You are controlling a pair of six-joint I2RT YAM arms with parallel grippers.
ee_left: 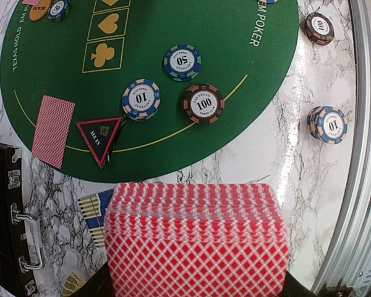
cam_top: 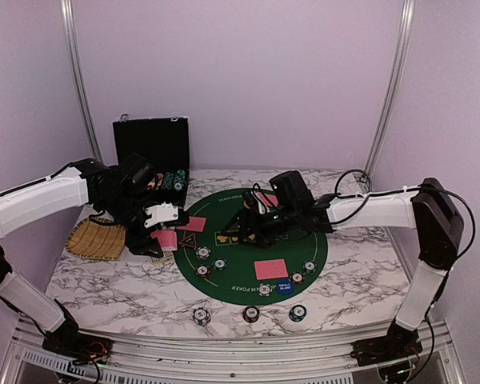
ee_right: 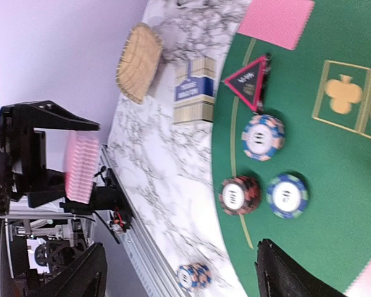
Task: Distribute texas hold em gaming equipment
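On the green felt mat, dealing looks to be the step in hand. The left gripper clamps the deck of red-backed cards above the mat's left edge, and the right gripper hangs wide and empty over the striped chips. Its next move probably calls for pinching a single top card cleanly.

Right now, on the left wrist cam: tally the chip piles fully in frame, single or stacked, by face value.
10 chip piles: 2
50 chip piles: 1
100 chip piles: 2
Total: 5
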